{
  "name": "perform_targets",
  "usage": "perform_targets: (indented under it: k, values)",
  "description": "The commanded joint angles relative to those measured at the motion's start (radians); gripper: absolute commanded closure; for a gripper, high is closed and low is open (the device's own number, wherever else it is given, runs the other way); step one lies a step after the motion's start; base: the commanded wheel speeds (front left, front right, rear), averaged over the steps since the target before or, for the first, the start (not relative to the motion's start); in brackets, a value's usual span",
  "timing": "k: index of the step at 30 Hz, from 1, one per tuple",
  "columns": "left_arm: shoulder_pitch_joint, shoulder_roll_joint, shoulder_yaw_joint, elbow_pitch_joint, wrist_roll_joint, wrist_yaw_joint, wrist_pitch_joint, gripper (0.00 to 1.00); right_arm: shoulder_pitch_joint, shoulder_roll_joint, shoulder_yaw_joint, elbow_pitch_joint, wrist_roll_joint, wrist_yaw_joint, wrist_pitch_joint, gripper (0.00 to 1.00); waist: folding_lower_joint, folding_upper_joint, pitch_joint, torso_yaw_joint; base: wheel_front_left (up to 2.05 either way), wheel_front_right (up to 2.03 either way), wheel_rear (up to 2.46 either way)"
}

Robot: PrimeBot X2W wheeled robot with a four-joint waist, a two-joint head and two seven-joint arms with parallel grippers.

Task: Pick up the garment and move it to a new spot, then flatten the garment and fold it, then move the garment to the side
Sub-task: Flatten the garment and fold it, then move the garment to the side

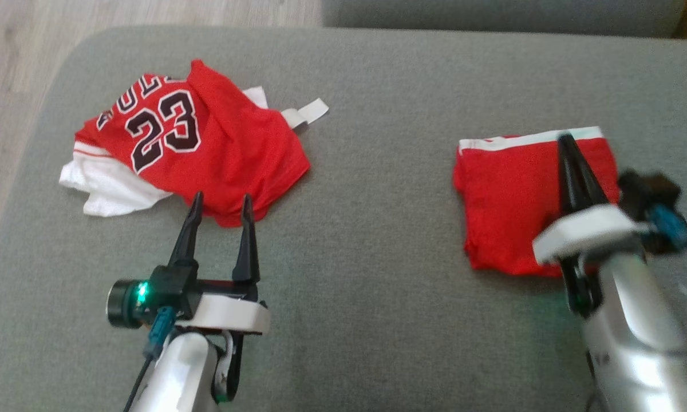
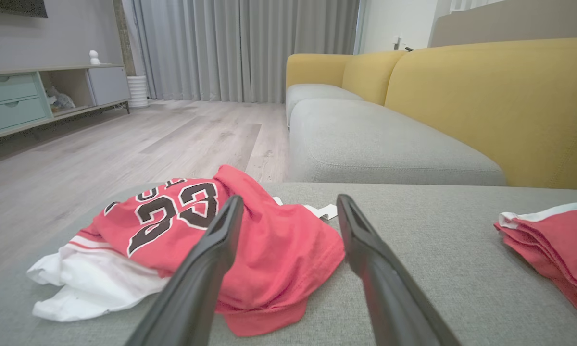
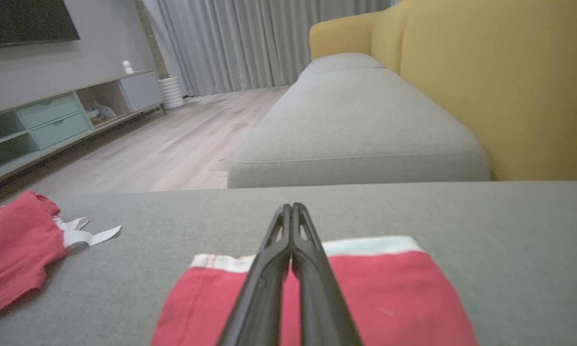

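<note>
**Holdings on the grey cushion: two red garments**

Item 1: red jersey (image 1: pixel 206 149), crumpled, at my left on the grey cushion (image 1: pixel 378 229). Its long axis runs left to right. The number 23 faces up, tops of the digits toward the far side. White cloth (image 1: pixel 109 194) spills out at its left end. My left jaws stand apart, tips at its near edge.

Item 2: folded red garment (image 1: pixel 509 206), at my right, well apart from item 1, white band along its far edge. My right jaws, pressed together, hang over it; whether they touch it I cannot tell.
</note>
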Motion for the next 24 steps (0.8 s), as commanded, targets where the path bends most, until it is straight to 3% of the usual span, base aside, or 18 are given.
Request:
perform_targets:
  k: [1,11,24]
  values:
    - [-0.007,0.005,0.047,-0.027,0.009,-0.001,-0.005,0.00,0.044,-0.005,0.002,-0.063,0.000,0.003,-0.011,0.00,0.0001,0.0000,-0.031,-0.016,0.00,0.00,0.00]
    - [0.065,0.005,0.080,-0.022,0.024,-0.015,-0.005,0.00,0.280,0.010,-0.038,-0.264,-0.053,0.003,-0.011,0.00,0.0001,0.0000,-0.086,-0.043,0.00,0.00,0.00]
    - [0.075,0.005,0.068,-0.011,0.021,-0.019,-0.005,0.00,0.301,0.031,-0.052,-0.301,-0.095,0.003,-0.011,0.00,0.0001,0.0000,-0.075,-0.042,0.00,0.00,0.00]
